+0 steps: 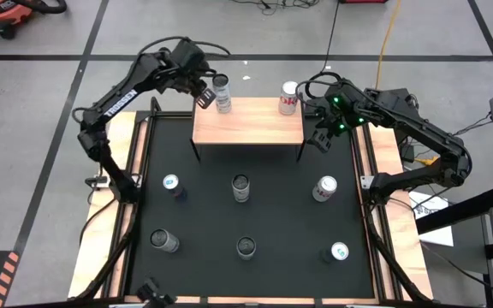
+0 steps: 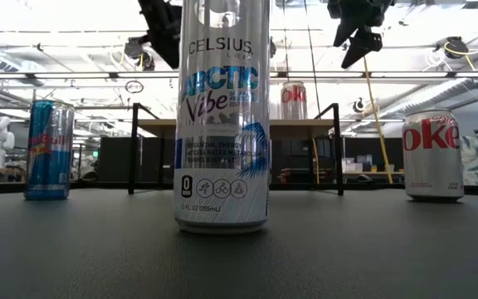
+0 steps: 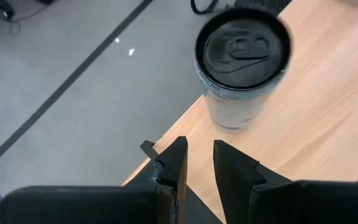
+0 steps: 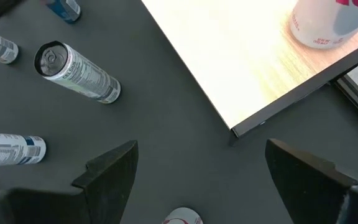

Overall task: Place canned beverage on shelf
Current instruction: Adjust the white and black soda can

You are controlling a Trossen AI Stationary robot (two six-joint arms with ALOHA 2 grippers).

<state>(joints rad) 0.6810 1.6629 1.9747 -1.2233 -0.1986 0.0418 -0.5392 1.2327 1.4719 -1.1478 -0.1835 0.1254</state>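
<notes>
The shelf (image 1: 248,122) is a light-wood board on thin black legs at the table's far middle. A silver can with a dark top (image 1: 222,92) stands upright on its far left corner; it also shows in the left wrist view (image 3: 241,62). A Diet Coke can (image 1: 289,98) stands on its far right corner. My left gripper (image 3: 199,165) hovers just left of the silver can with its fingers almost together, holding nothing. My right gripper (image 4: 201,168) is open and empty above the black mat beside the shelf's right near corner (image 4: 235,130).
Several cans stand on the black mat: a blue one (image 1: 171,184), a tall Celsius can (image 1: 241,188), a Diet Coke can (image 1: 324,188), and three nearer the front edge (image 1: 163,241), (image 1: 246,247), (image 1: 338,251). Wooden strips (image 1: 127,205) line the table's sides.
</notes>
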